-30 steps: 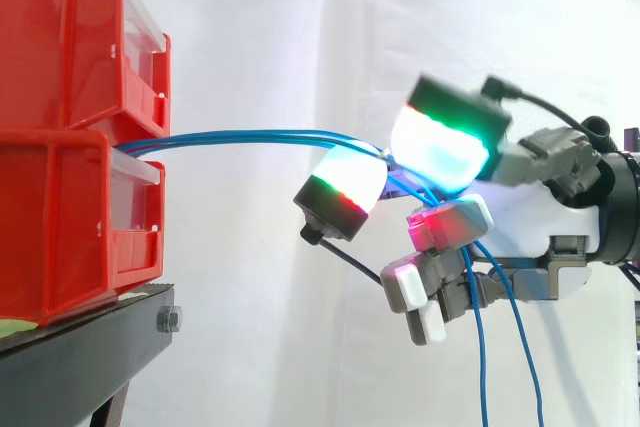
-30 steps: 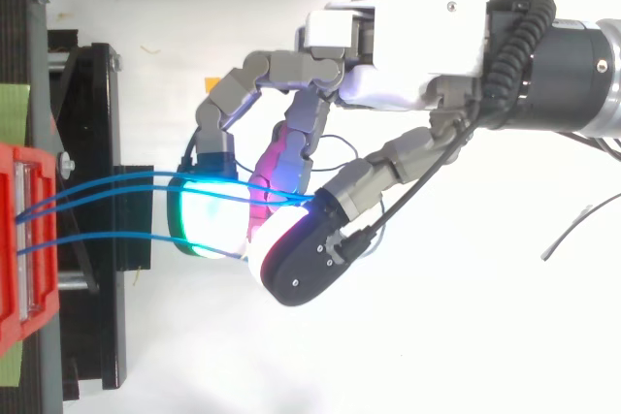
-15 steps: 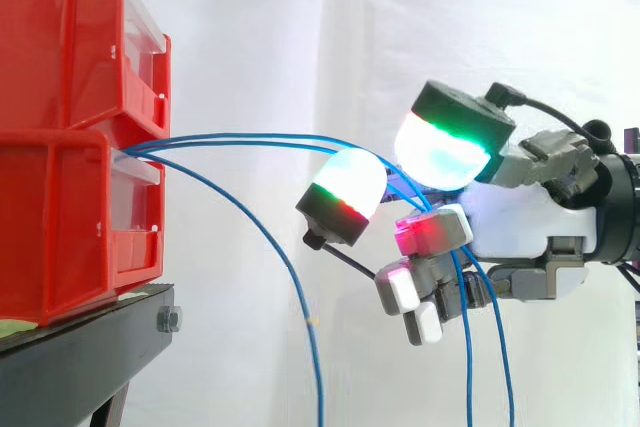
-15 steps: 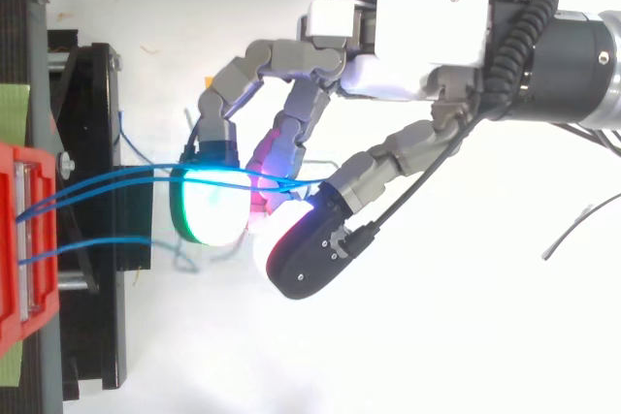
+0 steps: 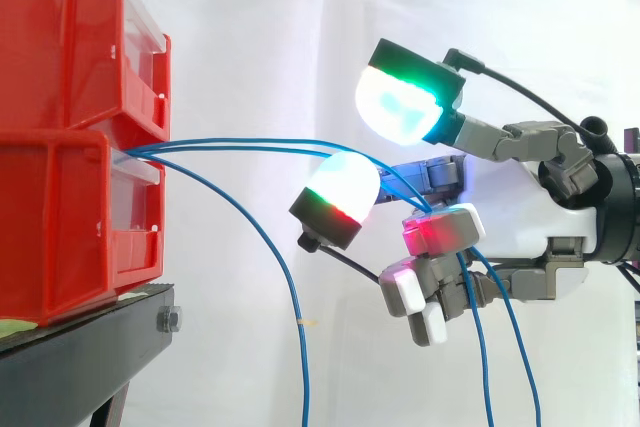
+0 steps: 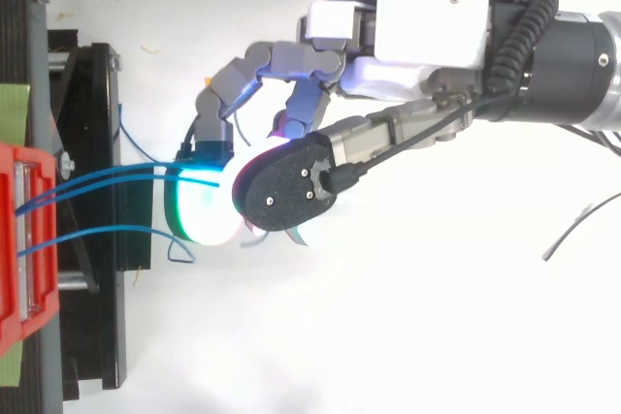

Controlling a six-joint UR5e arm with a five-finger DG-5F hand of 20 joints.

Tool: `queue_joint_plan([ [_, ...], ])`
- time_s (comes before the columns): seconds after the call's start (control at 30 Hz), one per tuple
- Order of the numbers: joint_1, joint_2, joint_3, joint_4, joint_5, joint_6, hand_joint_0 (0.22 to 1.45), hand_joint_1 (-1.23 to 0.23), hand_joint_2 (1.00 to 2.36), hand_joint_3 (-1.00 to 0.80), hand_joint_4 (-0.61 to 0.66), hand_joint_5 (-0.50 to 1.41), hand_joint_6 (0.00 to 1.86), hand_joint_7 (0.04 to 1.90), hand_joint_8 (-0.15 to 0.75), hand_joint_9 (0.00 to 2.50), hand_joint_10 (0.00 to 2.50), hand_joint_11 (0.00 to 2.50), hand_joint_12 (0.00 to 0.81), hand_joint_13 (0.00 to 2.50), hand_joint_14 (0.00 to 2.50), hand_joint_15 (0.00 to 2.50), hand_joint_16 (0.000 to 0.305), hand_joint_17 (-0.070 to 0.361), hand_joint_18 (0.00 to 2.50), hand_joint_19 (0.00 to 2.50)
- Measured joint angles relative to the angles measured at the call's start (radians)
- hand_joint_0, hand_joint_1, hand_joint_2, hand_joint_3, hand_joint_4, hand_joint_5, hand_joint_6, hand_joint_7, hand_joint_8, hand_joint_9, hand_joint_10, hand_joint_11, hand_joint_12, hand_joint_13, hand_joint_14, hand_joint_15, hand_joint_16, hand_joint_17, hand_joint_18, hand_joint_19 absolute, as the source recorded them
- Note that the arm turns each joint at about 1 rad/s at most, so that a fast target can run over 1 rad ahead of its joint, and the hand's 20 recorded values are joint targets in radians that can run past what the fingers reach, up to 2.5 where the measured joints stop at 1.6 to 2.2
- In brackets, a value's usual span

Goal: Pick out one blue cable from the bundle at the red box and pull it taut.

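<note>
So the hand (image 5: 530, 215) is half open: the thumb (image 5: 405, 97) sticks up well clear of everything, but the lower fingers (image 5: 440, 230) are curled in. Two blue cables (image 5: 260, 144) come from the red box (image 5: 60, 227), hook over those curled fingers and drop straight down behind them. A third blue cable (image 5: 262, 247) sags loose between the box and the fingertips, touching none of them.

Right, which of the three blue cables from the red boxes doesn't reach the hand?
The lowest cable: it droops down short of the hand, while the other two run across to it.
</note>
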Motion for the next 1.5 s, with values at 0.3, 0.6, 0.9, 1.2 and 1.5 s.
queue_joint_plan([
  [0.3,0.002,0.0,0.0,0.0,0.012,-0.033,0.62,-0.66,1.02,-0.24,0.13,-0.18,0.82,0.86,0.341,1.21,0.02,0.9,0.434,0.99,0.02,0.57,0.059,0.133,0.88,0.7],
  [0.6,0.005,0.0,0.0,0.002,0.04,-0.095,0.66,-0.74,1.02,-0.25,0.15,-0.2,0.87,0.83,0.332,1.14,0.02,0.91,0.431,0.97,0.02,0.57,0.058,0.13,0.87,0.69],
  [0.9,0.002,0.0,-0.001,-0.003,0.039,-0.136,0.62,-0.42,1.0,-0.5,0.14,-0.18,0.88,0.83,0.341,1.23,0.03,0.9,0.427,1.0,0.02,0.56,0.058,0.131,0.9,0.71],
  [1.2,-0.001,0.0,-0.001,-0.009,0.04,-0.177,0.62,-0.48,1.02,-0.31,0.13,-0.15,0.85,0.89,0.353,1.25,0.03,0.9,0.431,1.01,0.02,0.58,0.059,0.132,0.9,0.72],
  [1.5,-0.002,0.0,-0.001,-0.011,0.044,-0.191,0.61,-0.68,1.01,-0.13,0.18,-0.17,0.88,0.86,0.382,1.22,0.02,0.89,0.465,1.02,0.02,0.55,0.067,0.15,0.97,0.67],
])
